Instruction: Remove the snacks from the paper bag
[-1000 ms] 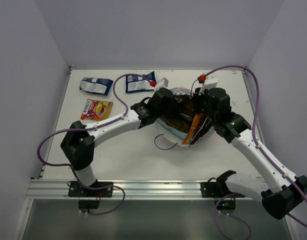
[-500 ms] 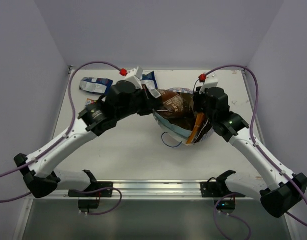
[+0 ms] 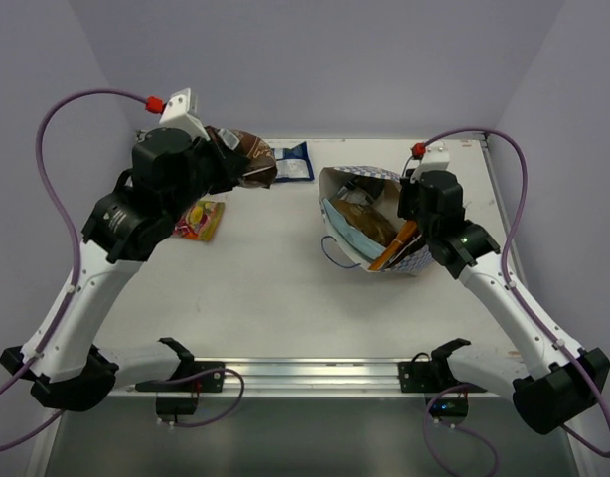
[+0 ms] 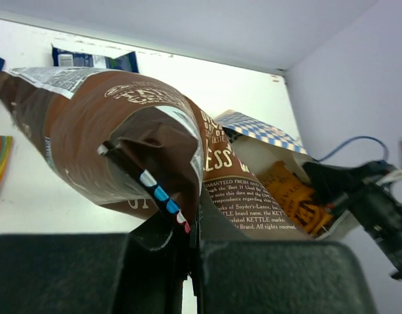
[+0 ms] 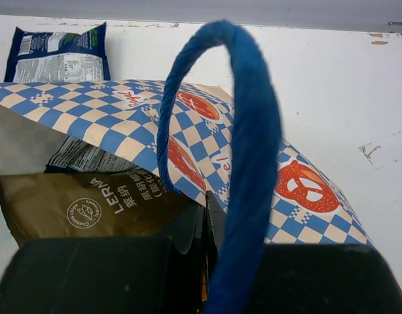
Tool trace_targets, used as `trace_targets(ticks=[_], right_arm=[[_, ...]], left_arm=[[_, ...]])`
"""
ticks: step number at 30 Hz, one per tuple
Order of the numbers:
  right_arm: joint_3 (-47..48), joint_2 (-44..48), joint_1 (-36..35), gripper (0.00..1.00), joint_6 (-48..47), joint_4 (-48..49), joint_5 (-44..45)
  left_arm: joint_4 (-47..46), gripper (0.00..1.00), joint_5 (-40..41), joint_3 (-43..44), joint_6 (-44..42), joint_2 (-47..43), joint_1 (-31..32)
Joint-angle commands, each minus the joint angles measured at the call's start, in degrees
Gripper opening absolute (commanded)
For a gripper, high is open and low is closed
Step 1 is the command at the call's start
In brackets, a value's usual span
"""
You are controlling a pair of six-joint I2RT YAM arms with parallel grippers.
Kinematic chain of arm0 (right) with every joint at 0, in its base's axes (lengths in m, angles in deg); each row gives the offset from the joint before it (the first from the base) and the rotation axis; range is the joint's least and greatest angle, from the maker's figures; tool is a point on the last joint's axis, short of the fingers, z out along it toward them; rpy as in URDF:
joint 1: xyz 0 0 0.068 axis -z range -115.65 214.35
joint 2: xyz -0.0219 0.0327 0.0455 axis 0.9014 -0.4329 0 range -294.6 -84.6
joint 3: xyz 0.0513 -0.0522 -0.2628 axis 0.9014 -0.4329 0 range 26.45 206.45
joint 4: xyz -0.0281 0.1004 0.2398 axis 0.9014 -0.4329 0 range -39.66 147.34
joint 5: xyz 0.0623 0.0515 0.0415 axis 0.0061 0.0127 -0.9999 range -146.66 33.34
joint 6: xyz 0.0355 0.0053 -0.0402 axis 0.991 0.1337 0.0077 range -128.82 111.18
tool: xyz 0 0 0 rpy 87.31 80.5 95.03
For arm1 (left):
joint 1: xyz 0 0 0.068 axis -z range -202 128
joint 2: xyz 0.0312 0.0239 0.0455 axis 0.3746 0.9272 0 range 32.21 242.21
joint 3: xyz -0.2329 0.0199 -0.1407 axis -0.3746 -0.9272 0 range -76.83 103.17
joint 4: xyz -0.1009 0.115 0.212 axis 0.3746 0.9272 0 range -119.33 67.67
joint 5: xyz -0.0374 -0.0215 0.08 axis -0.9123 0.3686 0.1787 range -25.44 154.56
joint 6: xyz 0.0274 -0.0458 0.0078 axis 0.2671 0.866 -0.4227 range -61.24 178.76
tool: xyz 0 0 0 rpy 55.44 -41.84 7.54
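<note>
The paper bag lies tilted at centre right, its mouth open toward the left, with an orange packet and other snacks inside. My right gripper is shut on the bag's rim; in the right wrist view its jaws pinch the checkered paper beside the blue cord handle, above an olive packet. My left gripper is raised at the far left and shut on a dark brown chip bag. In the left wrist view its jaws clamp that bag's edge.
A blue-and-white packet lies near the back edge, and a red-and-yellow packet lies at the left, partly under my left arm. White walls close in the table on three sides. A metal rail runs along the near edge.
My left gripper has pulled the dark brown chip bag out of the paper bag and carried it up and to the far left. The right gripper stays on the bag's rim.
</note>
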Motion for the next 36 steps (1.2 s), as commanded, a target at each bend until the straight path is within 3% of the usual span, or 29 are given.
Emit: trace_targets(ticks=[1, 5, 7, 10, 12, 13, 14, 17, 20, 26, 27, 31, 36], right_arm=[[-0.73, 0.82, 0.71, 0.00, 0.39, -4.99, 2.38], [0.41, 0.74, 0.80, 0.00, 0.13, -5.43, 2.29], [0.77, 0.91, 0.80, 0.00, -0.05, -5.69, 1.94], [0.94, 1.70, 0.80, 0.00, -0.23, -5.69, 0.71], [0.68, 2.14, 0.80, 0.00, -0.49, -5.34, -1.04], [0.51, 2.32, 0.72, 0.00, -1.10, -4.90, -2.01], [0.16, 2.49, 0.72, 0.00, -1.63, -4.64, -3.15], [-0.55, 3.54, 0.63, 0.00, -2.33, -3.49, -5.80], [-0.55, 4.07, 0.54, 0.00, -2.86, -3.23, -6.59], [1.38, 2.76, -1.48, 0.00, -4.36, -4.37, -6.68], [1.64, 2.67, -1.66, 0.00, -4.53, -4.46, -6.85], [2.70, 2.14, -2.36, 0.00, -5.23, -5.43, -6.94], [3.58, 2.05, -2.80, 0.00, -6.20, -6.04, -8.17]], left_arm=[[-6.21, 0.00, -0.99, 1.58, -5.66, 5.22, -2.03], [-15.61, 0.00, -11.01, -2.36, -5.41, 10.33, -6.52], [-19.66, 0.00, -12.35, -4.65, -4.88, 11.48, -6.70], [-26.68, 0.00, -8.52, -16.13, -3.13, 7.56, -7.22], [-33.25, 0.10, -5.95, -30.01, -1.37, 3.59, -8.19], [-34.86, 0.18, -5.59, -35.02, -0.14, -0.26, -8.80], [-36.18, 0.41, -5.50, -43.34, 1.70, -2.12, -9.77], [-35.07, 0.86, -5.33, -53.58, 3.13, -8.89, -10.74], [-31.55, 0.96, -4.62, -53.27, -1.87, -14.61, -10.66], [-29.60, 0.93, -17.35, -42.40, -15.94, -15.51, -8.82], [-29.52, 0.93, -17.72, -40.97, -17.34, -14.46, -7.24], [-29.43, 0.94, -6.51, -34.29, -27.52, -6.02, 11.26], [-32.93, 0.93, -6.73, -28.31, -34.92, 2.76, 17.46]])
